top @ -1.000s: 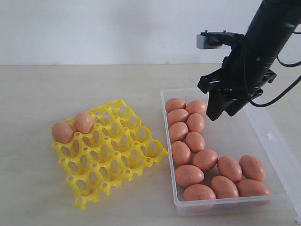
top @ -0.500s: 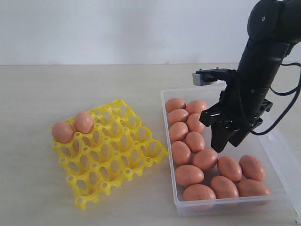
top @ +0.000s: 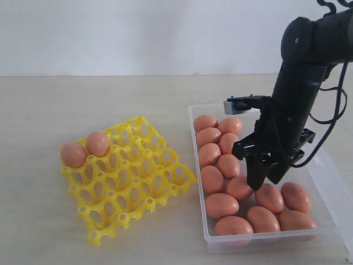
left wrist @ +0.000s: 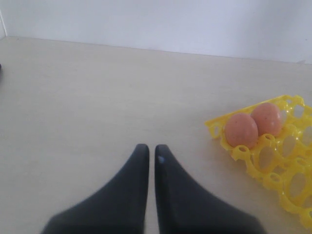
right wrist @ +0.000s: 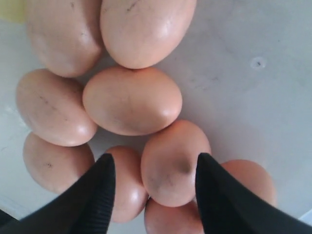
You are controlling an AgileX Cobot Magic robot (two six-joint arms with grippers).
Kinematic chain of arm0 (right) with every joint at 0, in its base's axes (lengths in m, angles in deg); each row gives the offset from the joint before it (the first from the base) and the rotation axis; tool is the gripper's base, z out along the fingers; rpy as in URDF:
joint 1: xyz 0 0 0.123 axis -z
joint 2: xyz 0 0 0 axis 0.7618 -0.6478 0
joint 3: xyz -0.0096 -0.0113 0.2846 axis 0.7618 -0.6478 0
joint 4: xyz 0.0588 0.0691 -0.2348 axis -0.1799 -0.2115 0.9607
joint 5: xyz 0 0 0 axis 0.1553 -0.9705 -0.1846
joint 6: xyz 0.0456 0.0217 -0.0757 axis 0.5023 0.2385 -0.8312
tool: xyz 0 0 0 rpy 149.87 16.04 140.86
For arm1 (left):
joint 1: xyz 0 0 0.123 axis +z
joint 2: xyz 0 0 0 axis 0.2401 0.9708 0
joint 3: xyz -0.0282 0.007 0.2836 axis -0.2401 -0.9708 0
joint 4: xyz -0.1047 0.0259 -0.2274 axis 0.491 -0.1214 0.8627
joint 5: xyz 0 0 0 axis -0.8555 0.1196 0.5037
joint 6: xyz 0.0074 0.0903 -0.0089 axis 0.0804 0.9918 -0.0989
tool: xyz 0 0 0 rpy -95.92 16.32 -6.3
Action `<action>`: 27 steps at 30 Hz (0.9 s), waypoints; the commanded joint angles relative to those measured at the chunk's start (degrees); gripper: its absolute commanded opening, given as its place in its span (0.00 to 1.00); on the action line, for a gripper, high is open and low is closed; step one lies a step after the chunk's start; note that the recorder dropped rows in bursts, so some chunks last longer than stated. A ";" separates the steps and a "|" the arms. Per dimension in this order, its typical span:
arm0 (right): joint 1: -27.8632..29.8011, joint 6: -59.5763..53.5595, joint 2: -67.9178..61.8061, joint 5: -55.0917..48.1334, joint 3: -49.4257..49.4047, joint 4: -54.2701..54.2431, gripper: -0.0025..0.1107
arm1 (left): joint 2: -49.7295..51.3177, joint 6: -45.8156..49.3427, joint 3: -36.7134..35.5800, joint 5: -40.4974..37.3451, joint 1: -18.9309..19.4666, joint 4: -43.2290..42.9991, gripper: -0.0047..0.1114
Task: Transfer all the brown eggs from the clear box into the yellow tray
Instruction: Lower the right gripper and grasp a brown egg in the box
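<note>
Right hand [top: 263,183] lowered; wrist view shows egg [right wrist: 173,163] straddled.

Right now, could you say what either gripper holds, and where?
Nothing is held: the right gripper hangs, jaws open, over a brown egg; the left gripper is shut, empty.

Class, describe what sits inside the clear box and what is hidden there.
Brown eggs fill the clear box's left and near parts. The right end effector hangs over them, covering parts of some eggs.

Pale beige table [top: 83,99], matte and plain: yellow tray [top: 132,182] lies askew directly on it toward the robot's left side, clear box [top: 265,241] toward the right, near each other, not touching.
</note>
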 commanded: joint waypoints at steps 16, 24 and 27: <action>-0.01 0.72 -5.49 1.41 -0.14 2.54 0.42 | -0.20 0.27 -0.15 0.23 0.18 0.12 0.08; -0.01 0.72 -5.49 2.49 -0.14 2.70 0.36 | -0.20 0.27 -0.15 0.23 0.18 0.12 0.08; -0.01 0.72 -5.49 2.03 -0.14 2.70 0.18 | -0.20 0.27 -0.15 0.23 0.18 0.12 0.08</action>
